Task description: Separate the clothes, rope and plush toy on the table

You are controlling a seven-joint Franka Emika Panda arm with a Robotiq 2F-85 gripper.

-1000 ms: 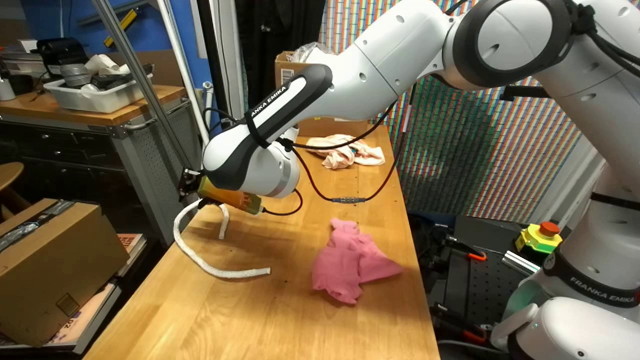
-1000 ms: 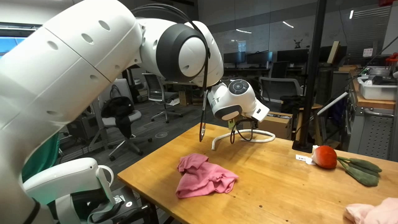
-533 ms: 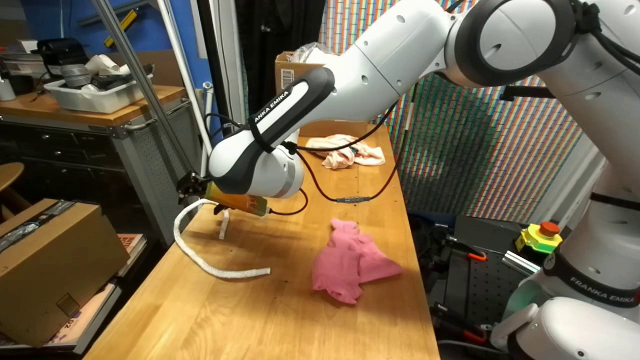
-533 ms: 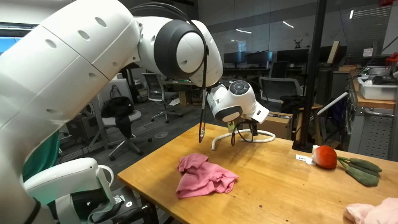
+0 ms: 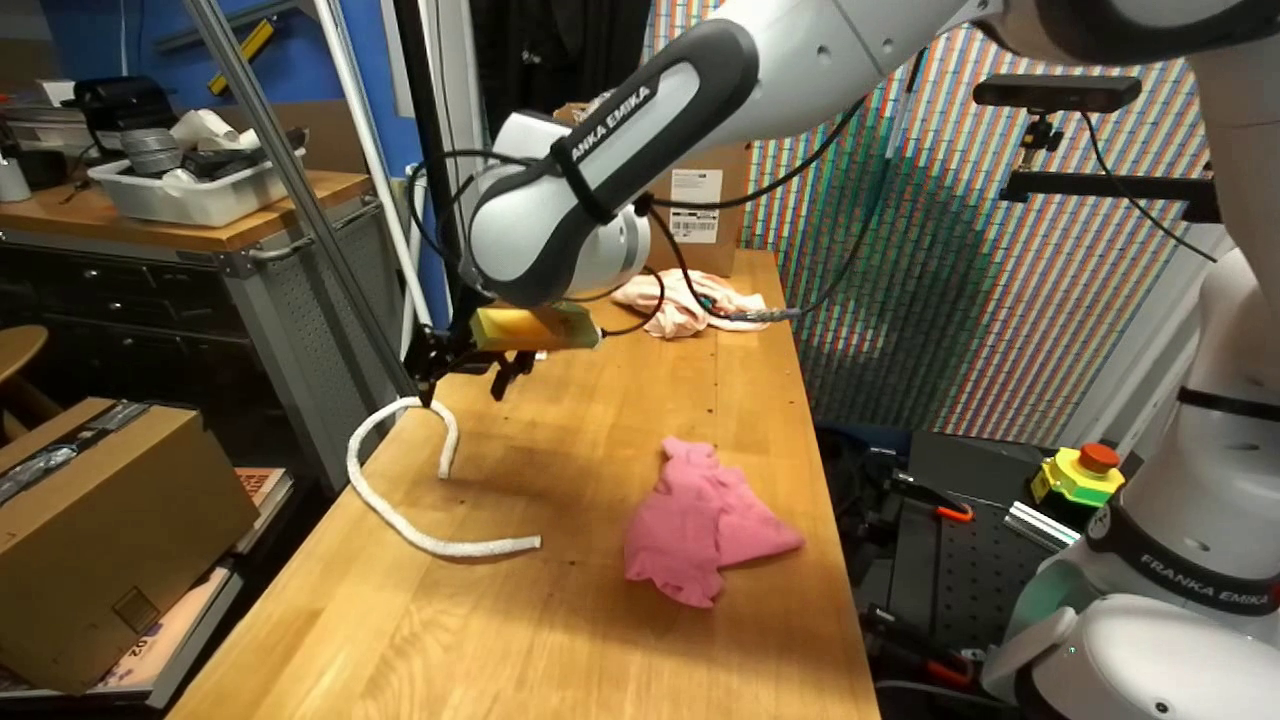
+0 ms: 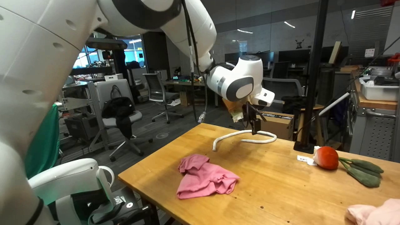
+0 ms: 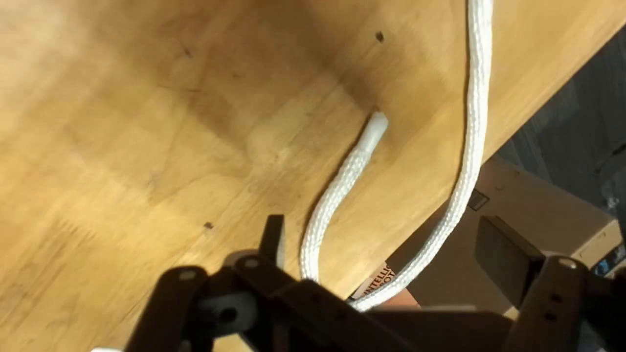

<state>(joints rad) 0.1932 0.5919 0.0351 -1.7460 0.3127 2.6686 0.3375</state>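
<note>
Where the rope is bending: it is overhanging the edge of the table.
Long axis: roughly following that edge, one end pointing toward the pink cloth.
Gripper: fingers are standing apart over the rope.
Arm: riding higher than before.

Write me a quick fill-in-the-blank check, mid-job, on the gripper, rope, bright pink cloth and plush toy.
With its jaws apart, the gripper is ____.
Of the rope, bright pink cloth and plush toy, the gripper is nearest the ____.
Part of the rope sticks out past the ____ of the table.
The plush toy's leaves are coloured ____.

Missing words: open; rope; edge; green.
</note>
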